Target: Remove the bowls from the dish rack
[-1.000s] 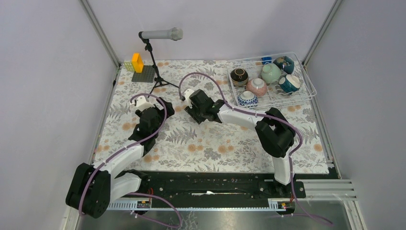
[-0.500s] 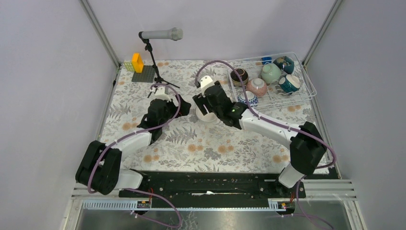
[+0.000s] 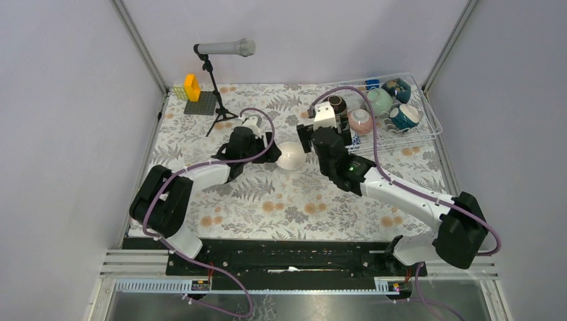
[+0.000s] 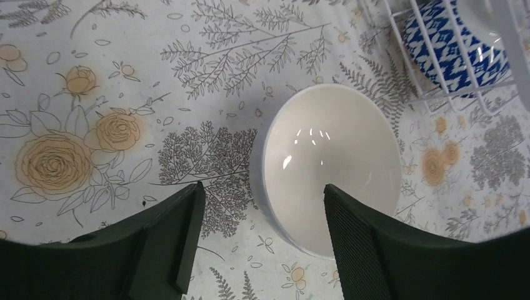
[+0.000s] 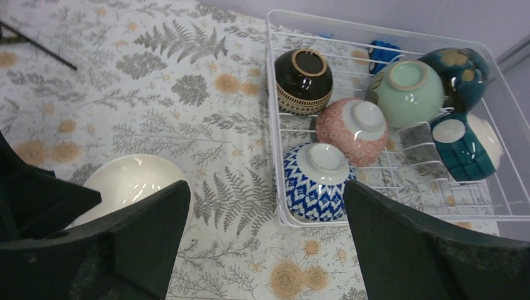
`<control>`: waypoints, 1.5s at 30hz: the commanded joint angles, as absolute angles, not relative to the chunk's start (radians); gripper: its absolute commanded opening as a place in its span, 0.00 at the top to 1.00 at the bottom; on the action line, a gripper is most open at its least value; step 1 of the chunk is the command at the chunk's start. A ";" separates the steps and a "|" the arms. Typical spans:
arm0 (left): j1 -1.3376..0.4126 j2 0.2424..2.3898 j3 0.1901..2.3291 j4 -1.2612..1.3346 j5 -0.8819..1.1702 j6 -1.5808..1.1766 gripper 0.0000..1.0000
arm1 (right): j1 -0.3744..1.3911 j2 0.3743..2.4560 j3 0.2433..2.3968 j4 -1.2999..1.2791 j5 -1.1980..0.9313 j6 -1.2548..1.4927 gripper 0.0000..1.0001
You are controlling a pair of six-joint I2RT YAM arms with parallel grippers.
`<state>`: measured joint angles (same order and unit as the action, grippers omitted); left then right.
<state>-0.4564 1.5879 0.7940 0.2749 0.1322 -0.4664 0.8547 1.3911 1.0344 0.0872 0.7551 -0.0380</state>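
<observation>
Right fingers (image 5: 128,240) have released the white bowl (image 3: 291,155).

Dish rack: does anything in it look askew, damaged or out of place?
Nothing looks damaged. The teal bowl lies tipped on its side in the dish rack, while the pink bowl sits upside down. A small blue object at the back is no bowl.

One bowl (image 3: 291,156) sits on the tablecloth (image 3: 281,207) just left of the dish rack (image 3: 401,138), which stands at the far right corner holding what look like six more bowls (image 5: 365,122), with a microphone stand (image 3: 227,47) and blocks (image 3: 194,93) far left.
</observation>
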 commanded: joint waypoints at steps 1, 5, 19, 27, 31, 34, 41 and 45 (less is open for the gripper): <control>-0.484 1.632 0.879 0.205 0.125 -0.426 0.28 | 0.836 1.336 1.011 0.163 0.859 -0.006 0.00; -0.514 1.673 0.923 0.152 0.084 -0.399 0.46 | 0.834 1.315 0.988 0.163 0.868 0.022 0.00; -0.562 1.658 0.948 0.037 -0.279 -0.419 1.00 | 0.819 1.268 0.955 0.164 0.868 0.026 0.00; -0.529 1.585 0.929 -0.066 -0.593 -0.608 1.00 | 0.814 1.310 0.973 0.144 0.859 0.047 0.00; -0.434 1.566 0.943 -0.136 -0.593 -0.707 1.00 | 0.784 1.322 0.989 0.120 0.802 0.109 0.00; -0.372 1.559 0.950 -0.182 -0.603 -0.767 1.00 | 0.738 1.336 1.017 0.089 0.717 0.165 0.00; -0.186 1.579 0.958 -0.209 -0.568 -0.827 1.00 | 0.640 1.391 1.114 0.034 0.581 0.216 0.00; -0.091 1.621 0.981 -0.207 -0.522 -0.829 1.00 | 0.619 1.430 1.168 0.015 0.556 0.213 0.00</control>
<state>-0.1665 1.6104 0.9295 -0.2363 -0.5426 -0.7902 0.6361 1.4033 1.0859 0.0303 0.6106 0.1848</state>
